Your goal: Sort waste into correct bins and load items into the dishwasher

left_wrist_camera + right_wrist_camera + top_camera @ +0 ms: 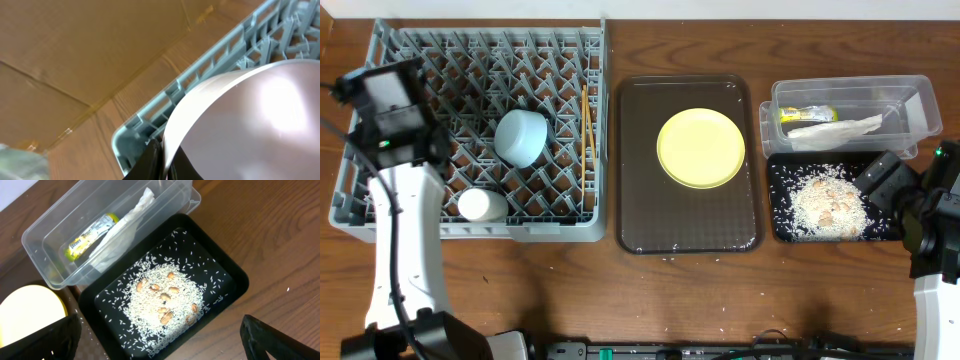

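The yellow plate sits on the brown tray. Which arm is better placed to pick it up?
Probably right. The right gripper is open and empty above the black tray, near the yellow plate; the left gripper is shut on the pink bowl at the rack.

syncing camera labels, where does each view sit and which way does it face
overhead: above the table, facing straight down on rack, brown tray, plate, tub, black tray; left arm and right arm show.
left wrist: on the left arm, by the rack's corner, facing the pink bowl pinched in its fingers.
right wrist: on the right arm, facing down on black tray and tub; its open fingers at the bottom corners.
shared: overhead and right wrist both show plate, tub, black tray.
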Motion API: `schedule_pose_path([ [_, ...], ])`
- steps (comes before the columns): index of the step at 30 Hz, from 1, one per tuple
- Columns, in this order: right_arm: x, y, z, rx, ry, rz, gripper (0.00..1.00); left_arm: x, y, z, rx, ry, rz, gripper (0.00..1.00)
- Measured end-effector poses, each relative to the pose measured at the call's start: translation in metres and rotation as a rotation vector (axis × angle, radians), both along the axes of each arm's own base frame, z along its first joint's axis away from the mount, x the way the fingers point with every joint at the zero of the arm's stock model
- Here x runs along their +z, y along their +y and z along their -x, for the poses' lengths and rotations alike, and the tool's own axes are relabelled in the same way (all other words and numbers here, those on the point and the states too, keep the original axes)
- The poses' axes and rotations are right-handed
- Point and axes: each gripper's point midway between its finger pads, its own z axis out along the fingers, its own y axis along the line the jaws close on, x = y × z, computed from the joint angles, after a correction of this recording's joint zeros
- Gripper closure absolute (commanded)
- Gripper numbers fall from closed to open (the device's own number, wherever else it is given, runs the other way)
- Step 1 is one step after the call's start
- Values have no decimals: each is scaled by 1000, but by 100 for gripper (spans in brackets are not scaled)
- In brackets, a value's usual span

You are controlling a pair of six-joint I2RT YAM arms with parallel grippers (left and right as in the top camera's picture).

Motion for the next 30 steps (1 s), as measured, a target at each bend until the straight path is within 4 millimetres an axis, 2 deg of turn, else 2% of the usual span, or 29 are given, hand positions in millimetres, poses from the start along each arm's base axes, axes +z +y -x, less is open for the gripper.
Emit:
schedule_pose_path([
  [3,0,0,0,0,0,0,1,7,-4,-10,-8,31,-90,93],
  [7,0,0,0,0,0,0,1,-1,-6,-14,-8,144,-167,93],
  [24,0,0,0,0,0,0,1,4,-7,-19,-119,395,-299,93],
  [30,0,0,0,0,0,0,1,-10,-8,-27,-202,521,-316,93],
])
